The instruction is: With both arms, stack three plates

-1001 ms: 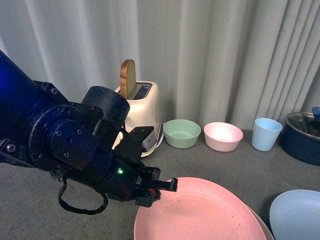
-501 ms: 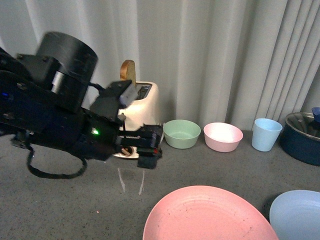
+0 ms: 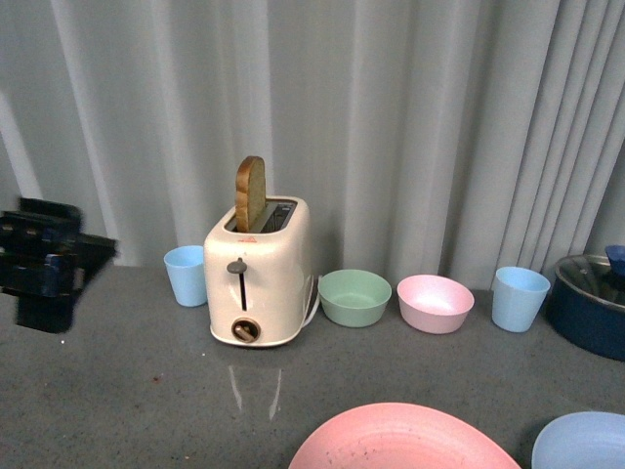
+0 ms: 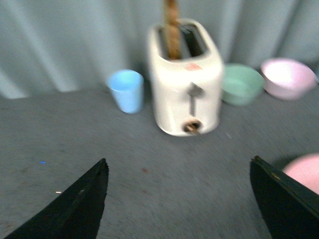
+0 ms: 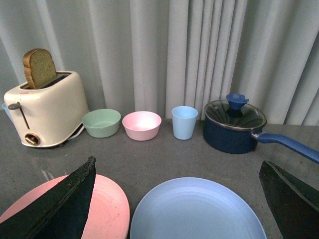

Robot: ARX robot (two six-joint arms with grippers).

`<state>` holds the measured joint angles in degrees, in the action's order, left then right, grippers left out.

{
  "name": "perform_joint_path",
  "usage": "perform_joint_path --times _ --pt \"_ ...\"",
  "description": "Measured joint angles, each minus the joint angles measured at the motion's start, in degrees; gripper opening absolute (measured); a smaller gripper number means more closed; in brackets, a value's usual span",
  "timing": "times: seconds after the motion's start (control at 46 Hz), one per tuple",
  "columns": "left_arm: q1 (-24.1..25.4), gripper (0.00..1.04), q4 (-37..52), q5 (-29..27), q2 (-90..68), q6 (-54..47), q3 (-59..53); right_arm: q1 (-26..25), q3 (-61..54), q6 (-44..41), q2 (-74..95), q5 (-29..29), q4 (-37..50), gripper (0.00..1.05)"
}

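Plates first: pink plate (image 3: 402, 442) and light blue plate (image 3: 583, 440) lie flat, side by side but apart, at the near edge of the worktop (image 3: 137, 391). The blue one is toward the near right corner. Neither is stacked on the other. Cream plate is not visible in any view; it may be hidden under the pink one, cannot tell.

Right end effector (image 5: 177, 162) hangs above the light blue plate, fingers spread wide, nothing held. It looks lined up so that arm takes the blue one. Left end effector (image 4: 178, 160) is also gaping and empty, off by the left edge, a dark blur in the front view. It faces the toaster (image 3: 259, 278). Probably parked there to leave the plates free.

Clutter sits along the back edge by the curtain (image 3: 410, 117):
- blue cup (image 3: 186, 276)
- toaster with bread slice (image 3: 250, 193) upright in its slot
- green bowl (image 3: 354, 296)
- pink bowl (image 3: 435, 302)
- second blue cup (image 3: 516, 298)
- lidded pot (image 5: 234, 127) at the back right corner

Writing: small red mark on the toaster top, too small to read. Nothing else legible.
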<state>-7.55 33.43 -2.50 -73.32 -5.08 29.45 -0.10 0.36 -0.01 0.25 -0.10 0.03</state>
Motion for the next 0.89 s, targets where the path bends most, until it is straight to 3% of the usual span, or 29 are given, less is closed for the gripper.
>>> perform_joint_path --times 0.131,0.239,0.326,0.413,0.827,0.892 --pt "2.5 0.62 12.1 -2.3 6.1 3.2 -9.0 0.0 0.0 0.0 0.0 0.1 0.0 0.97" --pt "3.5 0.44 13.0 -1.8 10.8 4.2 -13.0 0.0 0.0 0.0 0.0 0.0 0.0 0.97" --pt "6.0 0.22 12.5 2.2 14.2 4.5 -17.0 0.0 0.0 0.0 0.0 0.0 0.0 0.97" --pt "7.3 0.05 11.6 2.3 17.7 4.8 -19.5 0.0 0.0 0.0 0.0 0.1 0.0 0.97" --pt "7.4 0.04 2.5 2.5 33.8 5.1 -26.4 0.0 0.0 0.0 0.0 0.0 0.0 0.97" --pt "7.4 0.04 4.3 2.5 34.3 5.1 -27.8 0.0 0.0 0.0 0.0 0.0 0.0 0.97"
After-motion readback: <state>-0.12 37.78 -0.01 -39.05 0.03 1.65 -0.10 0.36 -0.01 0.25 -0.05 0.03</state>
